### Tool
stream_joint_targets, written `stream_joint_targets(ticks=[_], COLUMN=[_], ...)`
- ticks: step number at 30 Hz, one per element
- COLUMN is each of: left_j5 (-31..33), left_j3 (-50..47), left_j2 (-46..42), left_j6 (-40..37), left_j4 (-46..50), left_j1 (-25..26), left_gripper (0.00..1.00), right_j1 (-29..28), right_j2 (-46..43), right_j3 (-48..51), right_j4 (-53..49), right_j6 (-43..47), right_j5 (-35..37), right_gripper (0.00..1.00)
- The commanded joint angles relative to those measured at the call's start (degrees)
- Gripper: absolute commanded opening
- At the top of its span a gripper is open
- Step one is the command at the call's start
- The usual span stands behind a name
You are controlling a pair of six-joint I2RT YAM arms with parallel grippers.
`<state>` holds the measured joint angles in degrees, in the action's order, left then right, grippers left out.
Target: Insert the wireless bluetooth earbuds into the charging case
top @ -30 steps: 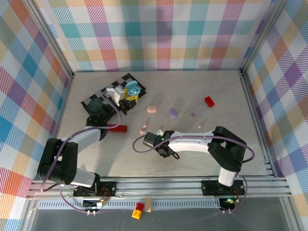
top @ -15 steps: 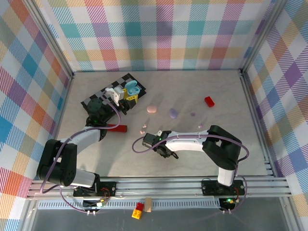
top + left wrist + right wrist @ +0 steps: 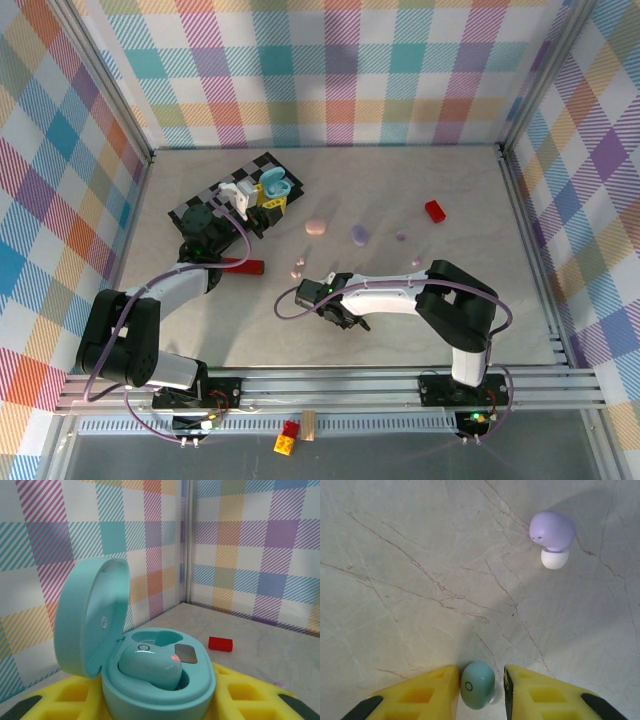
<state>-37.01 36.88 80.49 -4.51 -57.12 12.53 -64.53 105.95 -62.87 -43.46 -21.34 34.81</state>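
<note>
The teal charging case [image 3: 150, 680] stands open with its lid [image 3: 90, 620] up, and one teal earbud [image 3: 150, 666] lies in it. My left gripper [image 3: 160, 702] is shut on the case, with yellow fingers [image 3: 250, 695] on both sides. In the top view the case [image 3: 272, 183] is at the back left. A second teal earbud [image 3: 477, 684] lies on the table between the fingers of my right gripper [image 3: 480, 672]. The left finger [image 3: 430, 687] touches it and a thin gap shows at the right finger. A purple earbud [image 3: 552, 532] lies ahead.
A pink case [image 3: 316, 226] and a purple case [image 3: 360, 234] lie mid-table, with small pink buds [image 3: 296, 268] and purple buds [image 3: 401, 237] nearby. A red block [image 3: 435, 210] is at the back right. A checkered mat [image 3: 215, 205] lies under the left gripper.
The right gripper's fingers have narrowed around the teal earbud and the right arm has shifted slightly left. The left arm and the case have not moved.
</note>
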Motion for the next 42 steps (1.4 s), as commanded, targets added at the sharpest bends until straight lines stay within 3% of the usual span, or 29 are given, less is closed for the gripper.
stream_joint_targets(ticks=[1, 10, 15, 28, 34, 42], left_j5=[-1.21, -1.64, -1.92, -2.13, -3.18, -5.73], left_j3=[-0.23, -0.04, 0.03, -0.75, -1.61, -2.16], left_j2=[-1.65, -1.50, -1.43, -0.90, -0.25, 0.89], left_j6=[-0.67, -0.85, -0.99, -4.68, -5.23, -5.52], left_j4=[-1.24, -0.81, -0.80, 0.95, 0.62, -0.09], left_j1=[-0.93, -0.93, -0.91, 1.58, 4.26, 7.82], left_gripper=[0.39, 0.39, 0.39, 0.39, 0.39, 0.39], right_j1=[-0.15, 0.91, 3.74, 18.48, 24.78, 29.56], right_j2=[1.98, -1.08, -7.75, -33.04, -38.25, -43.25], right_j3=[-0.41, -0.39, 1.77, 11.29, 10.40, 9.32], right_j4=[-1.93, -1.70, 1.89, 17.75, 20.04, 24.01], right_j6=[-0.01, -1.31, -1.63, -0.72, -3.20, -5.47], right_j5=[0.11, -2.04, -6.24, -27.29, -37.70, -46.41], right_gripper=[0.30, 0.20, 0.22, 0.22, 0.22, 0.22])
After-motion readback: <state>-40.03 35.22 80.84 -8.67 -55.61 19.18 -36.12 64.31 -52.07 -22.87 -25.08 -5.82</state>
